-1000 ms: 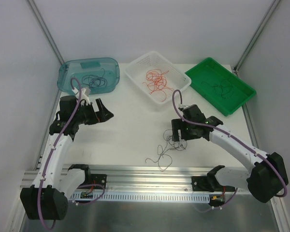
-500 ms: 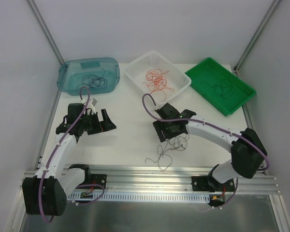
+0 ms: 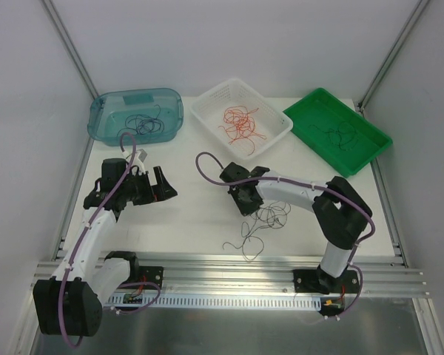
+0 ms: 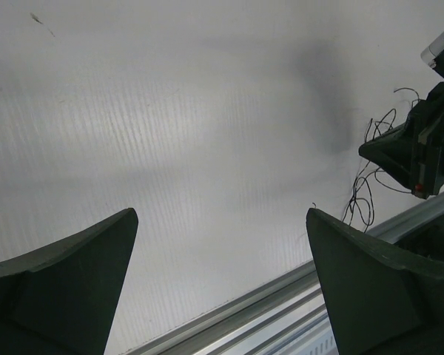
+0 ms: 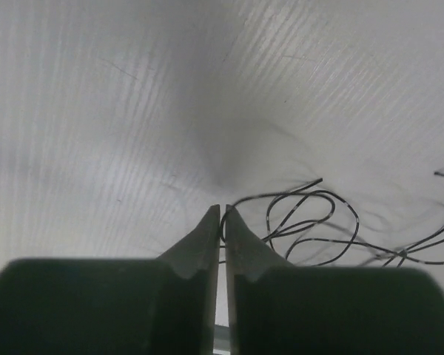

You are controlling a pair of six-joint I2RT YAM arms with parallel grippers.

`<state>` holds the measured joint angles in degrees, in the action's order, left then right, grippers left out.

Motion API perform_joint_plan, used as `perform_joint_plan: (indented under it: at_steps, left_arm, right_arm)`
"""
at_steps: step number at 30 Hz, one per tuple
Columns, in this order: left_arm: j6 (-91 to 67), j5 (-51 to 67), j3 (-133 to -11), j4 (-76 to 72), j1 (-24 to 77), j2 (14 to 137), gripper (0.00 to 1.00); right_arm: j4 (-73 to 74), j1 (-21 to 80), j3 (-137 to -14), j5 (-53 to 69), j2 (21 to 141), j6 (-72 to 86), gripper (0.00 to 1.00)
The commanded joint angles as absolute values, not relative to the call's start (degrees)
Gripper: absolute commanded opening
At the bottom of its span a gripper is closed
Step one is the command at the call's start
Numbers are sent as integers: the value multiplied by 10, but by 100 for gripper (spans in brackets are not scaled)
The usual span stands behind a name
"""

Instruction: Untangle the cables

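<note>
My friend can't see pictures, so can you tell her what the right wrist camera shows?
The right gripper has its two dark fingers closed almost together over a white table, their tips at the edge of hair-thin black cables curling in loops to the right. Whether one is pinched is unclear.

Left arm (image 3: pixel 83 238) bent at elbow, wrist reaching forward; left gripper (image 4: pixel 220 222) spread wide, nothing between fingers. Right arm (image 3: pixel 292 190) folded sharply, forearm stretched toward centre; right gripper (image 5: pixel 222 213) tipped down, fingers nearly together, slim gap.
</note>
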<state>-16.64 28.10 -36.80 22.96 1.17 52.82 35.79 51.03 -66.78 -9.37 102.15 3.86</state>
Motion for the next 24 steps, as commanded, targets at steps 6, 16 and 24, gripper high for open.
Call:
perform_joint_plan:
  at_steps: [6,16,24]
  left_arm:
    - [-151,287,-367,220,15,520,99]
    - [-150,283,-367,221,15,522,99]
    - [-150,281,-367,221,15,523,99]
  right_arm:
    - [437,541,-788,-120,952,25,1]
    - [574,542,-1103,-144,845,-73,1]
    - [506,537,-1146,-199,749,-134,1]
